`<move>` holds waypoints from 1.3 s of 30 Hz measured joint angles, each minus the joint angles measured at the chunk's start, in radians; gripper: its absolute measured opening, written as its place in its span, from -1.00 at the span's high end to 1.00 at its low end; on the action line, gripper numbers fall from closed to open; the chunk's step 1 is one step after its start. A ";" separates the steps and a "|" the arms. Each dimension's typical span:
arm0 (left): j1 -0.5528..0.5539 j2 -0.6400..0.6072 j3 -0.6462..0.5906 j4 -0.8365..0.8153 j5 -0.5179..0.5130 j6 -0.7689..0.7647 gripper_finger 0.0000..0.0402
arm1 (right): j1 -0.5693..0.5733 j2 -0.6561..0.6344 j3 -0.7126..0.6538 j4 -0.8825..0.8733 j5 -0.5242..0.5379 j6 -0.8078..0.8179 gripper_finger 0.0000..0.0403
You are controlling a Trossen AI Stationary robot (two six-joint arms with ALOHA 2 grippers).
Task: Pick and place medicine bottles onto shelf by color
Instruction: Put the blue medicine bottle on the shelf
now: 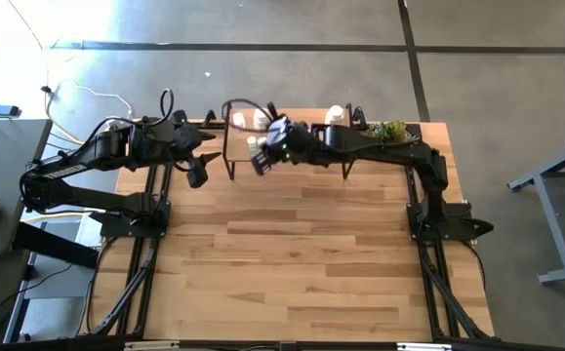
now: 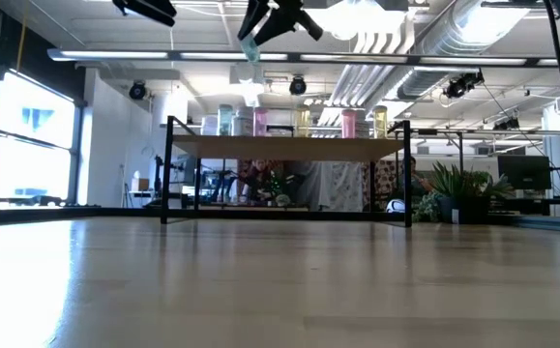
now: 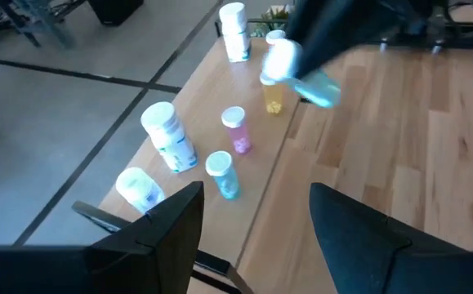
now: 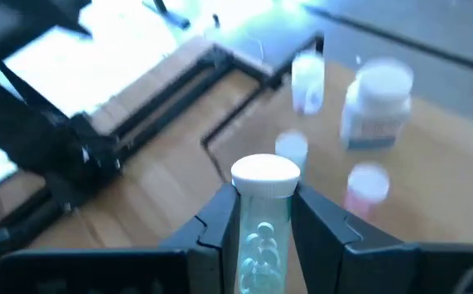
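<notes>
My right gripper (image 1: pixel 265 154) hangs in the air over the near left part of the shelf (image 1: pixel 302 146) and is shut on a pale green bottle with a white cap (image 4: pixel 262 214). The low view shows that bottle (image 2: pixel 250 48) high above the shelf top (image 2: pixel 289 147). Several bottles stand upright on the shelf: large white ones (image 3: pixel 168 135), a pale blue-green one (image 3: pixel 222 173), a pink one (image 3: pixel 236 129) and a yellow one (image 3: pixel 273 98). My left gripper (image 1: pixel 196 175) is open and holds nothing; it hovers left of the shelf. My right gripper pinches the pale green bottle by its body just under the white cap (image 4: pixel 262 192), one finger (image 4: pixel 220 220) on each side. The bottle lies along the fingers with its cap end past their tips. It is tilted and lifted clear of the shelf (image 3: pixel 305 77).
A small green plant (image 1: pixel 391 130) stands at the table's far right corner beside the shelf. The wide wooden tabletop (image 1: pixel 302 263) spreads out in front of the shelf. My left arm's open fingers (image 3: pixel 162 237) sit close to the shelf's left end.
</notes>
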 joint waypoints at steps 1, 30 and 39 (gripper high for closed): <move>0.000 0.000 0.000 0.000 0.008 0.000 -0.06 | -0.008 -0.005 0.001 0.022 -0.001 -0.018 0.59; 0.000 0.025 0.000 0.426 0.147 -0.182 -0.06 | -0.059 -0.076 0.001 0.475 -0.378 -0.340 0.59; 0.000 0.086 0.000 0.516 0.141 -0.205 -0.06 | -0.059 -0.095 0.002 0.499 -0.413 -0.341 0.59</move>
